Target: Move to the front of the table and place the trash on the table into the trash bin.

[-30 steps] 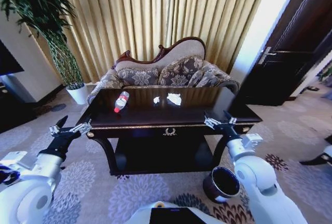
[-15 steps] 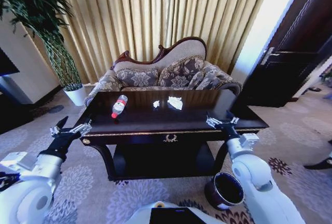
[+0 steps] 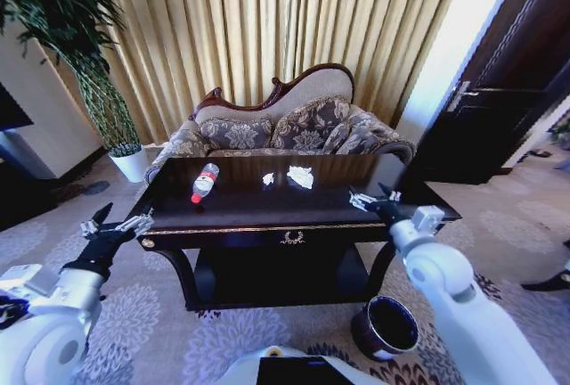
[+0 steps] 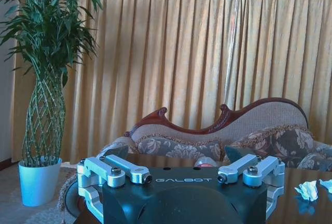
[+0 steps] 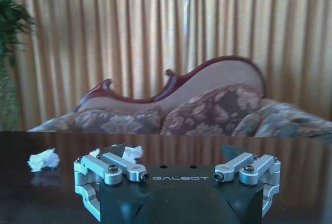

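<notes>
The clear plastic bottle with red label (image 3: 205, 182) lies near the dark glossy wooden table's (image 3: 267, 216) left edge, with two crumpled white paper scraps (image 3: 300, 176) toward its back edge. The right gripper (image 3: 372, 200) hovers over the right front corner, the left gripper (image 3: 116, 225) is off the left front corner, both with jaws apart. The round dark bin (image 3: 384, 327) stands on the floor.

1. "galbot" stands in pale letters on the dark body of the left tool (image 4: 180, 168), between its two silver finger mounts.
2. the same word "galbot" stands on the dark body of the right tool (image 5: 178, 166).
3. the bottle (image 3: 205, 182) has a red label; its print is too small to read.
</notes>
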Motion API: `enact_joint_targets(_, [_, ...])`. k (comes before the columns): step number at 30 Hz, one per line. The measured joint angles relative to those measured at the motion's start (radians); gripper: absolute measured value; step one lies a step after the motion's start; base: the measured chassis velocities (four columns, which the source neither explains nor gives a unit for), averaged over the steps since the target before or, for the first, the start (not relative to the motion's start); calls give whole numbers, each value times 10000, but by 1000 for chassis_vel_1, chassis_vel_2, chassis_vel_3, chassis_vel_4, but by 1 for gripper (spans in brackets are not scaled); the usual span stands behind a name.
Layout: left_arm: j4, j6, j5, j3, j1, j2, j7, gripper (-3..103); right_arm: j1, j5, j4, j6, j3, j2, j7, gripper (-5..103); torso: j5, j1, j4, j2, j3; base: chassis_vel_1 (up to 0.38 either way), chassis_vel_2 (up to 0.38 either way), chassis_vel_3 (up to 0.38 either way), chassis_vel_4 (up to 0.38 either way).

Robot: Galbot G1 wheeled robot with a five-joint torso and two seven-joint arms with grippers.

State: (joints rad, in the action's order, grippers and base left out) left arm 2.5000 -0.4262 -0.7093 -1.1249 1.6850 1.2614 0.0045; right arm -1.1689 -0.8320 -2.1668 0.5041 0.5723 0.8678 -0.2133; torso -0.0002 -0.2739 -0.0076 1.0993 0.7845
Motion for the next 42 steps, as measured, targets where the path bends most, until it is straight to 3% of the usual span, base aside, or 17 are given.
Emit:
enact_joint_targets(5, [0,4,8,-5,120,105,12,100,2356,-1470,884,572,-1539,-576,-385,100,-3,-2,7,0,1,0,0,0,0])
enact_joint_targets(10, [0,7,21,-112,252,218,6,100,3898,-1935,1544,997,-3052,-666,-590,100,-2,-3,1,-1,1,0,0,0,0])
enact_joint_targets(20, [0,12,-47,-507,448,178,4,100,6701,-1861,3592,1244,-5746,573,-921,100,-3,-3,4,-1,2,0,0,0,0])
enact_joint_targets(26, [0,10,-34,-460,449,259,-3,100,7251,-1594,4425,1363,-6353,909,-1073,100,-2,-2,1,-1,1,0,0,0,0])
enact_joint_targets(35, [0,-37,82,-407,467,379,12,100,7899,-1632,5447,2091,-6880,1320,-1582,100,0,-3,1,-1,0,0,0,0,0])
enact_joint_targets(42, [0,-45,195,-483,558,481,83,100,8216,-1748,6059,2147,-7176,1743,-1673,100,-1,-3,4,-1,1,0,0,0,0])
